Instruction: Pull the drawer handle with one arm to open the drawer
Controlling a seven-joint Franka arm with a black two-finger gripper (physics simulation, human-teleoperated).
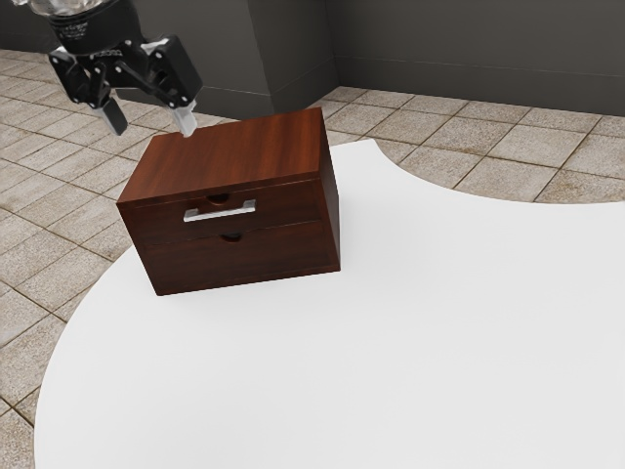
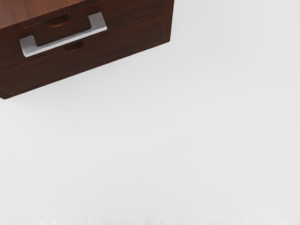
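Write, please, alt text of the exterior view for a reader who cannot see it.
A black two-finger gripper, open, hovers above the rear edge of a dark wooden two-drawer cabinet on a white table. The upper drawer's silver handle is untouched; both drawers look shut.

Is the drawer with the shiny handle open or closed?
Closed. The top drawer sits flush with the lower drawer, and the open gripper hovers above the cabinet, away from the handle.

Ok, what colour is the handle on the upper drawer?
The handle is silver-grey, showing best in the wrist view.
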